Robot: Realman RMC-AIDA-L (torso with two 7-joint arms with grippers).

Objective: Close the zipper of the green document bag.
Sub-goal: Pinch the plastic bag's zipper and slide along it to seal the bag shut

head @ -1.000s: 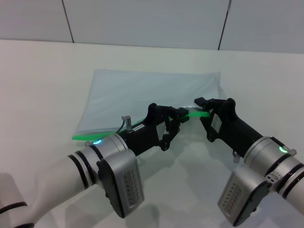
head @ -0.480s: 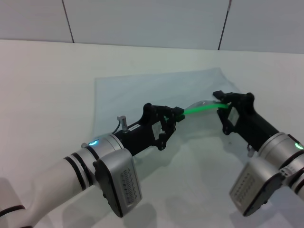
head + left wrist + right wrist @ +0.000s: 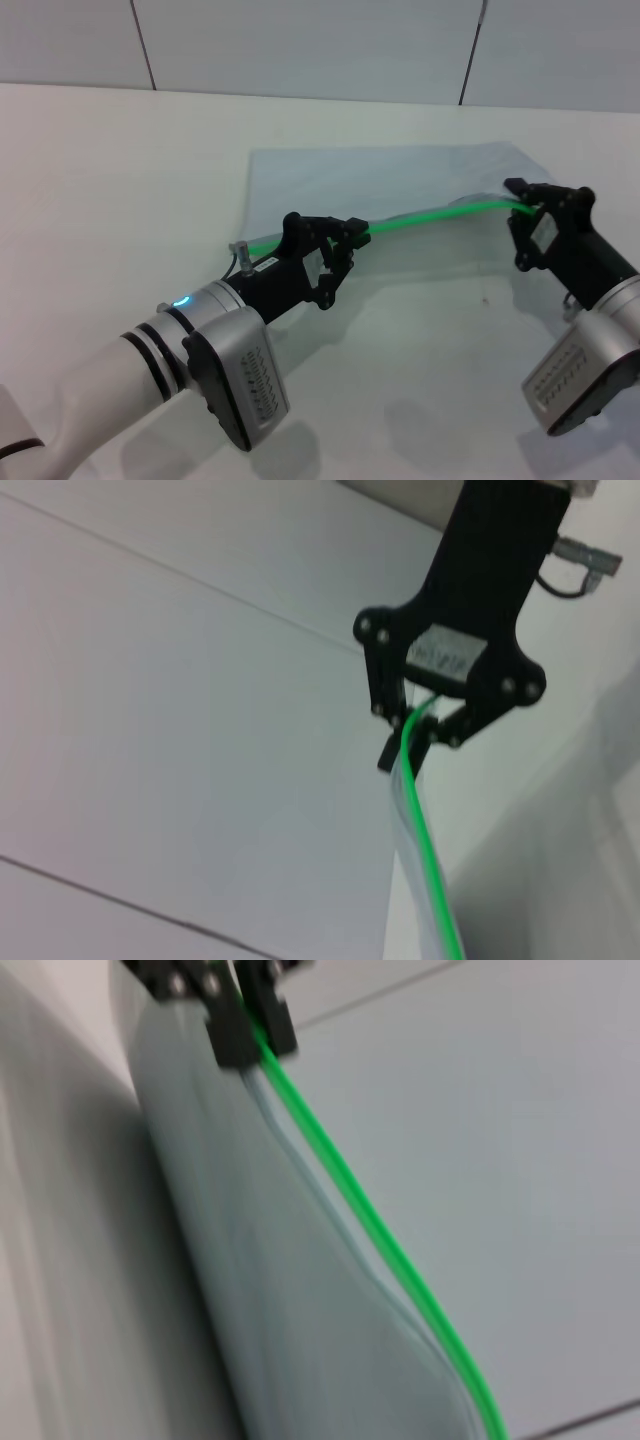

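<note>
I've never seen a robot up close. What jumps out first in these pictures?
A thin bright green plastic zipper strip stretches taut between two black grippers above the white table. The left gripper pinches it near the middle of the scene, the right gripper at the far right end. Behind it, the large translucent pale blue-grey document bag hangs from the strip and spreads over the table.

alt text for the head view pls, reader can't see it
Two black grippers hold the bright green zipper of a pale blue-grey document bag stretched between them above a white table. The left gripper pinches it near the middle of the view, the right gripper at the far right end.
</note>
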